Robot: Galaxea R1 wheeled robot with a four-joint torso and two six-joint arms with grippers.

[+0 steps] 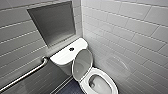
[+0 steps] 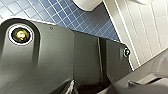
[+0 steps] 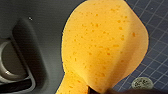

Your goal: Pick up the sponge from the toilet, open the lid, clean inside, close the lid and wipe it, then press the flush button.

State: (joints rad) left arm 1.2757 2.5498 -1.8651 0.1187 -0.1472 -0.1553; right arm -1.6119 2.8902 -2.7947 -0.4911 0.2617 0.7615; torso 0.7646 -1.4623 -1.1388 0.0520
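Head camera looks down on the toilet [image 1: 107, 74]; both wrist cameras face the blue-tiled floor [image 2: 62, 15].

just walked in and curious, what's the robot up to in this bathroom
A robot is partway through cleaning the toilet. Its right gripper holds the orange sponge in the air above the blue floor tiles. The lid is already raised, so the bowl lies open. Nothing is touching the flush button on top of the toilet.
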